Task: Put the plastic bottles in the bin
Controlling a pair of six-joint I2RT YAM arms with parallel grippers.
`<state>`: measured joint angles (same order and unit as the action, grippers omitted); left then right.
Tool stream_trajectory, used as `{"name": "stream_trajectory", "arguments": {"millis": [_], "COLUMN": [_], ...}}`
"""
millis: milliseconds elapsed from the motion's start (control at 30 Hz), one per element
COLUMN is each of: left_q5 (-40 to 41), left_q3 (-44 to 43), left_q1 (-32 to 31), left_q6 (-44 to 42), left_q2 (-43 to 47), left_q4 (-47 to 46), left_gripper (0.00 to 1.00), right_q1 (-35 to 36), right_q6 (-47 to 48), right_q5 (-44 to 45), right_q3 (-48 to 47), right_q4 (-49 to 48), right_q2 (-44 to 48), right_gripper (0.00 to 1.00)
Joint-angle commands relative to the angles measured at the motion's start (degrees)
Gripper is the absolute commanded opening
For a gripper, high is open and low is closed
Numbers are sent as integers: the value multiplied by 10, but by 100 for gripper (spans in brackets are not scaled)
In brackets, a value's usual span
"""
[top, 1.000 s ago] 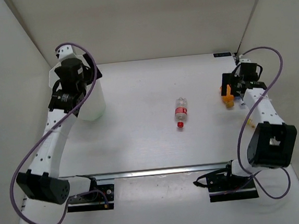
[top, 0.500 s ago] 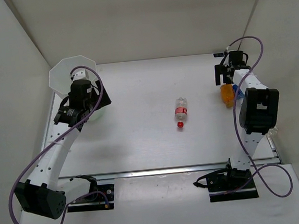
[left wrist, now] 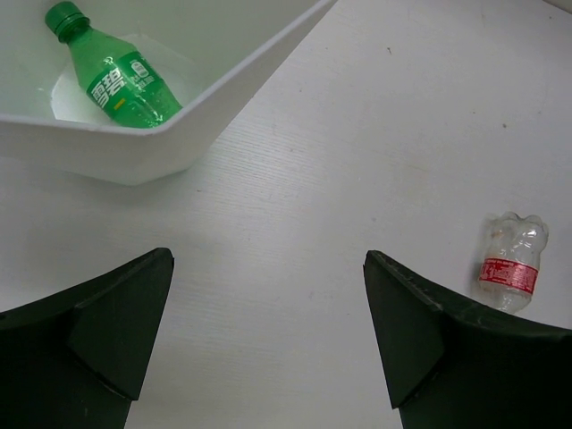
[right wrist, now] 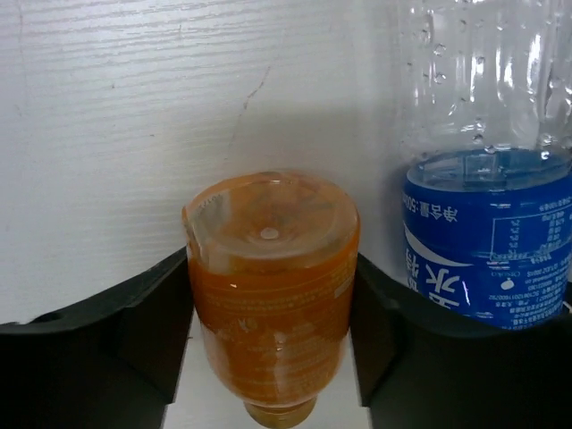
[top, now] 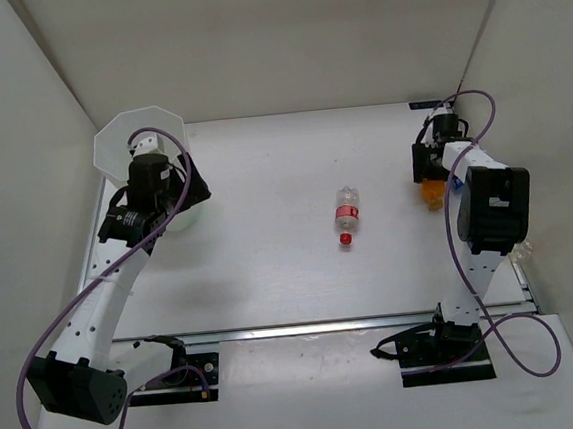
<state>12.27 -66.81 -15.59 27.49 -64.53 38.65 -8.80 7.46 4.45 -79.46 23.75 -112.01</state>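
**Left pincer** [left wrist: 266, 268] — spread wide and holding nothing. We see it hanging above the counter [left wrist: 295, 179], just beside the bin [left wrist: 170, 143]. Its fingers [left wrist: 98, 331] touch neither the bin nor any bottle.

**Bin.** It stands at the far left of the counter. The green bottle [left wrist: 116, 82] lies inside it on the bottom, with its cap toward the upper left of the left wrist view.

**Red bottle** [top: 346, 212]. It lies on its side near the middle of the counter, cap toward the near edge, well apart from both pincers.

**Right pincer** [right wrist: 271, 264] — pinching the orange bottle [right wrist: 268, 308], with one finger pressed against each flank. In the right wrist view the bottle's base is at the top and its cap at the bottom. We place this bottle at the far right of the counter, but we cannot tell whether it rests on the surface.

**Blue bottle** [right wrist: 487, 241]. It sits just beside the orange bottle, with one finger of the right pincer between the two. We cannot tell whether that finger touches it.
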Motion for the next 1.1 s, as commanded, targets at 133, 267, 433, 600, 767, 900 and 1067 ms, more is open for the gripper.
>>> {"name": "stream_trajectory", "arguments": {"millis": [133,267,433,600,767,900,1067], "left_q5": [-106,-214,-415,-451,-348,-353,-329], "left_q3": [-17,-5,51,94,67,92,87], "left_q1": [-28,-84,-117,-173,-238,-234,-253], "left_q6": [-3,-32,25,64,-6,-14,-30], "left_q2": [11,-10,-48,-56,-86,-91,-117], "left_q4": [-39,-96,-261,-414,-406,-443,-424], "left_gripper": [98,99,99,98,99,99,98], "right_q1": [25,54,113,167,219,230,250], "right_q6": [-46,-91,-212,-451,-604,-736,-798], "right_q5": [-58,-153,-389,-535,-549,-553,-540], "right_q3": [-14,-22,55,157,210,265,297], "right_q4": [11,41,-15,-258,-372,-496,-553], "right_q2": [70,127,236,305,333,340,334], "right_gripper": [27,28,28,24,24,22,24]}}
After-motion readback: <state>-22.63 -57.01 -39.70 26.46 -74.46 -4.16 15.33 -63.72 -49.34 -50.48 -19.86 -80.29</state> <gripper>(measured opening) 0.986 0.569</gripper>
